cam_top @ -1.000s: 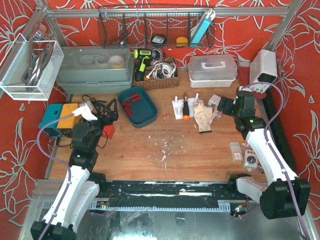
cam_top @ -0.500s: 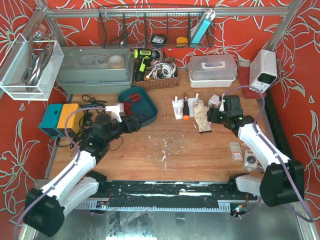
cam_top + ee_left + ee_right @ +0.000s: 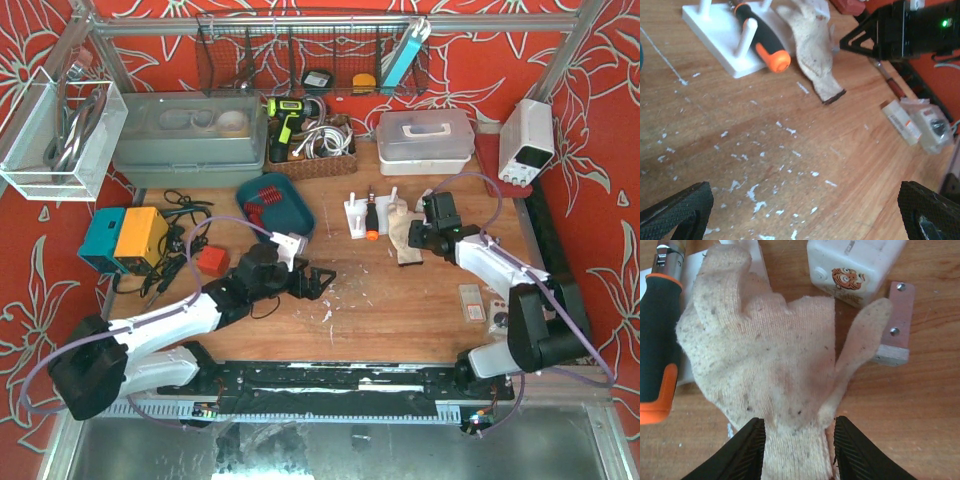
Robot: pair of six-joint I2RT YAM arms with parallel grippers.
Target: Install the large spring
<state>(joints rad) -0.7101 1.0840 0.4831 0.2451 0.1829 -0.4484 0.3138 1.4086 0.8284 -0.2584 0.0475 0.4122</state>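
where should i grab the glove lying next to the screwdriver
Take the cuff, coming from above with the right claw. The glove lies flat, its finger end partly over the white stand beside the screwdriver, while the cuff rests on bare wood, narrow enough for the open claw to straddle.

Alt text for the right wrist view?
A soiled cream work glove lies flat on the wooden table, the right gripper open astride its cuff. A black-and-orange screwdriver handle lies at left.
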